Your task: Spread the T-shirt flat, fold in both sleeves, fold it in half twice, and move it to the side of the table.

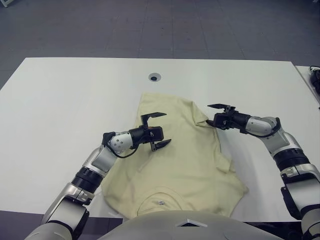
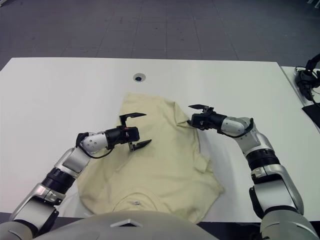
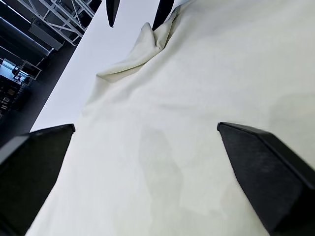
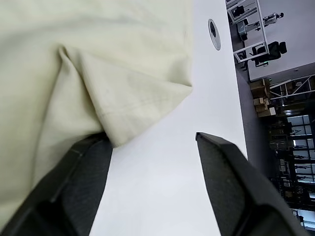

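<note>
The cream T-shirt lies rumpled at the table's near edge, one side bunched inward, with the left gripper gaping above it and the right gripper closing at that bunched edge, so I'd say spreading, folding and moving all remain

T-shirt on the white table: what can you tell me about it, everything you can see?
The T-shirt is pale yellow, soft-looking cloth, lying rumpled on the white table, not yet folded. Its collar faces the near edge, its hem the far side. The sleeve on the robot's right is bunched. The left pincer is open over its middle; the right pincer, also open, has one finger against a fold at its edge.
</note>
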`<state>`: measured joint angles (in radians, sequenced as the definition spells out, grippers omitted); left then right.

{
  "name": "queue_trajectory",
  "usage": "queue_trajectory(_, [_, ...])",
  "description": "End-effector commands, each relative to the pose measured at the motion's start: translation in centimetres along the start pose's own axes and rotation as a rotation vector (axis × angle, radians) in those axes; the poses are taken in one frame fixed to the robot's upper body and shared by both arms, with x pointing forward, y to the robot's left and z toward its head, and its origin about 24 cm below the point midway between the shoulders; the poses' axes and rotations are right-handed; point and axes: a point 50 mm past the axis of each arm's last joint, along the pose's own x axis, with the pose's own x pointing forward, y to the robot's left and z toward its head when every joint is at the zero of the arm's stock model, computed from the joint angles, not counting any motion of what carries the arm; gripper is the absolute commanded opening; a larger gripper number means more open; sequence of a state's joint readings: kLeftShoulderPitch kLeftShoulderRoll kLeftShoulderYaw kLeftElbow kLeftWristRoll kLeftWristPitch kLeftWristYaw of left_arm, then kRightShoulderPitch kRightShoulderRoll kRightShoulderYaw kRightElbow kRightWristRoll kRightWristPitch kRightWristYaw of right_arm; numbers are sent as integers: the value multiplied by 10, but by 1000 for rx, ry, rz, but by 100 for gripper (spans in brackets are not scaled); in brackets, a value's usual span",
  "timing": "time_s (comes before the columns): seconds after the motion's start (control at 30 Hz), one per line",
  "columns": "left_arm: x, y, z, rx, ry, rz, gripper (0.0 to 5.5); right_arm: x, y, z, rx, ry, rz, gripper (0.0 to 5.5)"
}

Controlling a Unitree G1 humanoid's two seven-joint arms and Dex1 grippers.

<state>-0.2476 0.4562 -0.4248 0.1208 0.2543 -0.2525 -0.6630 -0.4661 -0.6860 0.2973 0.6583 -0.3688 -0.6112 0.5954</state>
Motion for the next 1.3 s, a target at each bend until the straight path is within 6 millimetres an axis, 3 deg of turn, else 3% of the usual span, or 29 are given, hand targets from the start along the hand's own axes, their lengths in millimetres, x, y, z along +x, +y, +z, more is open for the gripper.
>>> queue_trajectory(0.03, [-2, -11, -9, -8, 59, -55, 540, 4, 4, 0, -8, 6, 37, 226])
queue_trajectory(0.47, [-3, -13, -11, -15, 69, -79, 540, 8, 13, -2, -71, 30, 95, 5])
queue_trajectory(0.77, [-4, -16, -12, -18, 75, -94, 540, 9, 13, -3, -70, 34, 80, 2])
queue_trajectory(1.3, [-4, -18, -12, -24, 76, -99, 540, 4, -40, -16, -171, 118, -182, 2])
